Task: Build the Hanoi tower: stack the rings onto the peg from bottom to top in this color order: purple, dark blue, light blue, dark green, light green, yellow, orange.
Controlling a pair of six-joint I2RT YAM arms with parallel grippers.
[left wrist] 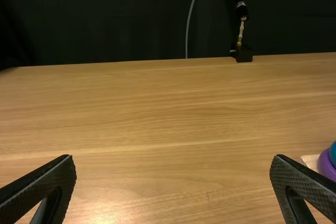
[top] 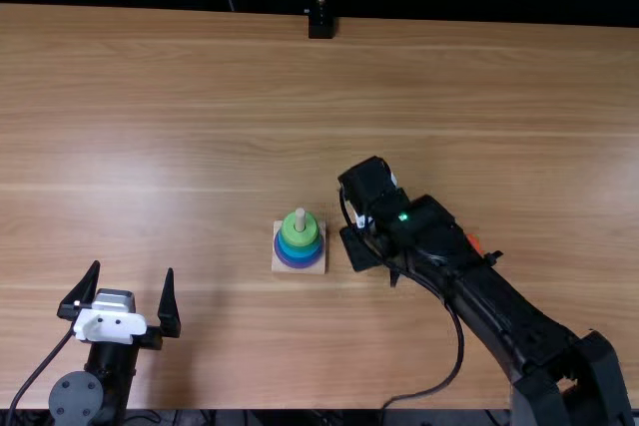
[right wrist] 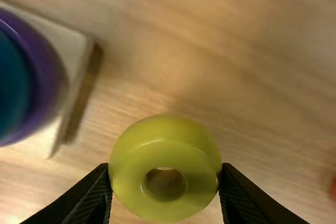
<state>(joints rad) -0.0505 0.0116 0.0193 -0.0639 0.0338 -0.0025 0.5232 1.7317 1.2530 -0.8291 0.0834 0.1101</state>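
While the right end effector (right wrist: 166,169) has the yellow ring (right wrist: 168,132) gripped between its two fingers, the left end effector (top: 134,270) sits spread and empty over the near side of the bench (top: 180,147). Yellow ring is beside the wooden base (top: 279,267), off the peg (top: 300,215), hole facing the wrist camera; looks raised, height unclear.

Stack on peg: purple ring (top: 298,262) at bottom, blue above, green ring (top: 300,234) on top. Can't separate every blue and green layer, so dark green is unconfirmed. Orange piece (top: 474,243) lies partly behind the right arm, probably the last ring.

Judged step: carry yellow over and thread it on, which would leave orange only. Late stage.

Handling: ring likely light, stiff, smooth plastic, hard to break. Rounded outer wall could roll or slip under a high or uneven pinch, so hold it across opposite sides at the widest part, as now, keeping the hole free for the peg. Moderate squeeze should do. Keep it level, center hole over peg, lower gently, then release. Off-center descent might catch the peg tip, tilt the ring or nudge the base.
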